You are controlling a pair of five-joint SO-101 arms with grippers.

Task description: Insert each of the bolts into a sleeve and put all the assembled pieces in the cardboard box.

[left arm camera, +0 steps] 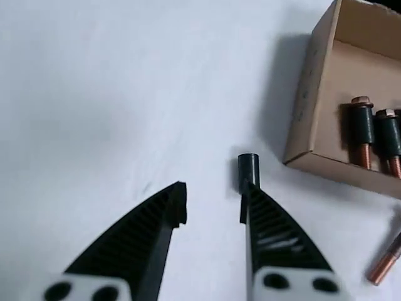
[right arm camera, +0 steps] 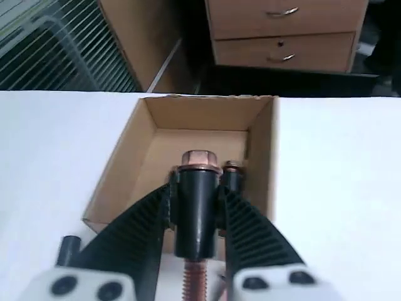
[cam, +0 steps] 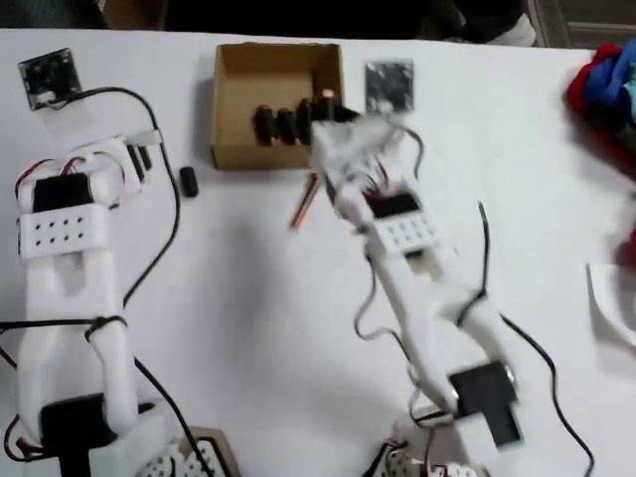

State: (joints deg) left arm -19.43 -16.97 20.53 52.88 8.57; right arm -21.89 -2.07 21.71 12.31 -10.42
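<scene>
- Right gripper (right arm camera: pixel 195 197) was shut tight on an assembled piece (right arm camera: pixel 197 219), its jaws on the black sleeve, copper head up and thread hanging below; I had it at the right end of the cardboard box (right arm camera: pixel 125 163), though I could not tell whether it was over the box or just short of it.
- Left gripper (left arm camera: pixel 213 204) stood moderately open, low over the surface (left arm camera: pixel 94 94); a loose sleeve (left arm camera: pixel 248 168) sat just beside one fingertip, outside the jaws.
- I judged each piece light and rigid; the bolt probably sat loose in its sleeve and could slide out if tipped, so I would grip mid-sleeve and keep the head up.
- That loose sleeve looked short, round and smooth, likely to roll or topple; I would close squarely across its sides.
- One loose bolt (cam: pixel 304 202) lay on the surface just in front of the box; thin and hard, best pinched mid-shank.
- My count: three assembled pieces (cam: pixel 284 124) lying in the box; one in the right gripper; one loose sleeve; one loose bolt.
</scene>
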